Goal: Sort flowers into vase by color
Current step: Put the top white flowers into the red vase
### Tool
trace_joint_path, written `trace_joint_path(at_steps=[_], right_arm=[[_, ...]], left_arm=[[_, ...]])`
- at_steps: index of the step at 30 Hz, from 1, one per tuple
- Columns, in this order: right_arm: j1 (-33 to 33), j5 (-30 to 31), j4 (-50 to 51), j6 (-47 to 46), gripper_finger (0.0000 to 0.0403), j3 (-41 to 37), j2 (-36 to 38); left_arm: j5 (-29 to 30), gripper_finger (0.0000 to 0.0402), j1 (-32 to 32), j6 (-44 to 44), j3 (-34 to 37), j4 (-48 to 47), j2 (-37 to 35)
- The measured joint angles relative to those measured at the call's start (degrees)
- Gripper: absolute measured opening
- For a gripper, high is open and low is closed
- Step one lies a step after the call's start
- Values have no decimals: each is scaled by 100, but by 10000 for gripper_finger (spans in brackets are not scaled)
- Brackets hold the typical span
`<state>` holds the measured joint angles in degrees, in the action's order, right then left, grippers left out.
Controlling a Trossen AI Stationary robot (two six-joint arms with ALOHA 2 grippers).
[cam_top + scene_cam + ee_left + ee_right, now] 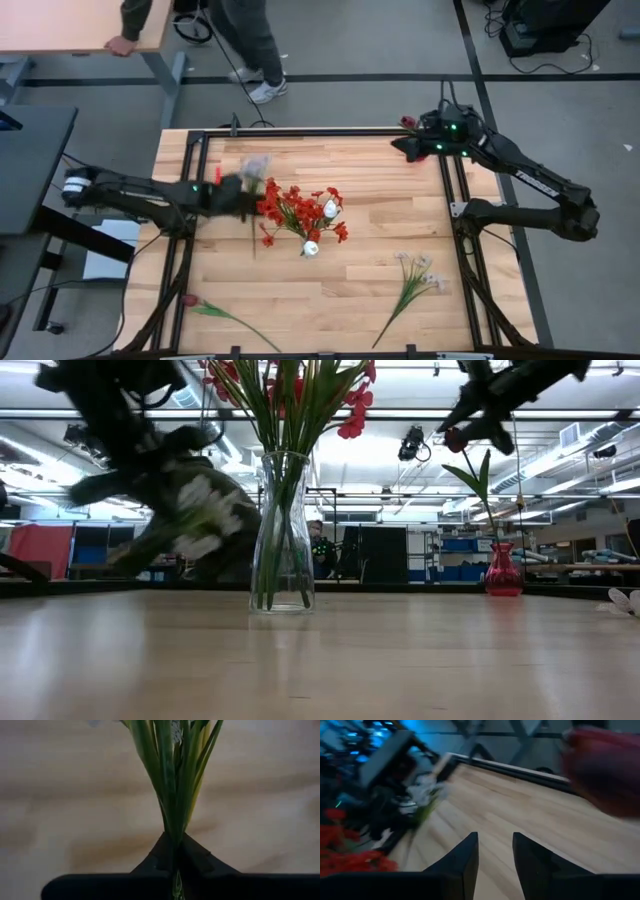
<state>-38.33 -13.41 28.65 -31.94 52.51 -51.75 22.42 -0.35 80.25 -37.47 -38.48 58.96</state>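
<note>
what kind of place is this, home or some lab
Most likely a robotics lab or workshop, not a home. Two robot arms are mounted on a framed wooden table, the low view shows an open industrial ceiling with strip lights, and cables trail over the grey floor where a person walks past.

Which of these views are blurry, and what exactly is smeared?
Low view: the left gripper and its pale flower spray are motion-smeared, while the clear vase stays sharp. Right wrist view: heavily blurred throughout, including the red blur at the edge. Left wrist view: the stems look soft.
</note>
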Motion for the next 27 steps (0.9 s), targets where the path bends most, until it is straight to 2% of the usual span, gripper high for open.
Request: trace_joint_path(at_steps=[5,9,12,14,18,22,27], right_arm=[[198,-222,-787,-102,140,0,-414],[413,-307,-1188,-96,151,0,-624],[585,-321,-1616,-25,160,0,-768],[721,-345,-1962,200,168,0,-882],[908,-385,-2636,336,188,0,-1119],[992,-386,-3174,158,213,0,-1402],[1008,-470,-4015,93,229,0,-1848]], left_arm=[[-168,15,1242,-2641,-2,2017,-498],[-929,15,2092,-4471,-9,3905,-553],[-2035,15,2746,-4954,-14,5031,-414],[-2656,15,3088,-5067,-11,5464,-234],[-3550,16,3550,-5279,-341,5636,281],[-4309,16,3675,-5813,-1142,5654,949],[-5123,16,3690,-6190,-2485,5545,1859]])
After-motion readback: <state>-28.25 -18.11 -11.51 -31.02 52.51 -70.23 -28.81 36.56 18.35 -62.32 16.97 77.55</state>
